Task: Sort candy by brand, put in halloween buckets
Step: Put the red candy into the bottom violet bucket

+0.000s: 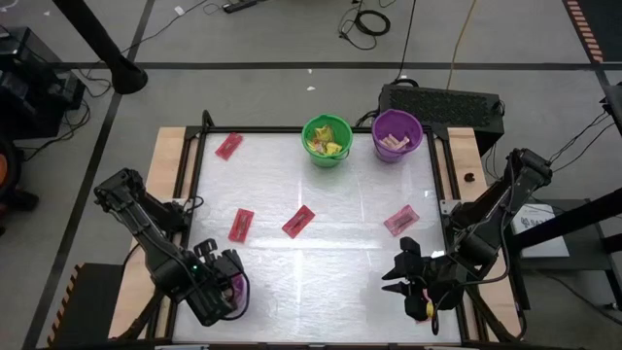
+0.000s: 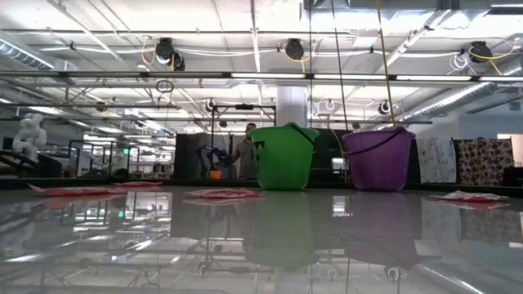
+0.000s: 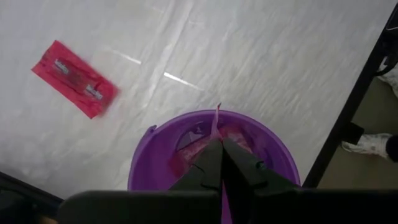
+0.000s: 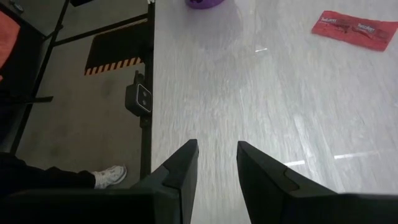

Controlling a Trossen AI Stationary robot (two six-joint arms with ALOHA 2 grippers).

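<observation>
Candy, pink packet (image 3: 216,121): clamped in left gripper (image 3: 221,163) above a purple bucket (image 3: 152,168), lower left of high view.
Right gripper (image 4: 217,163), lower right, fingers apart, holding nothing.

Even, bright overhead light throughout; in the low view long ceiling strip lights (image 2: 270,75) run across the room, and the glossy table (image 2: 261,245) mirrors them along with the green bucket (image 2: 283,157) and purple bucket (image 2: 378,159), near foreground soft and out of focus. From above, a pale band of glare crosses the white table (image 1: 321,243) at mid-depth, shadows under both arms faint and short. Left wrist view shows small bright streaks of glare on the table (image 3: 180,79) and a slightly motion-smeared red packet (image 3: 74,79); the right wrist view has the same streaks (image 4: 348,155), with its own fingers (image 4: 180,171) dark and a little soft.
</observation>
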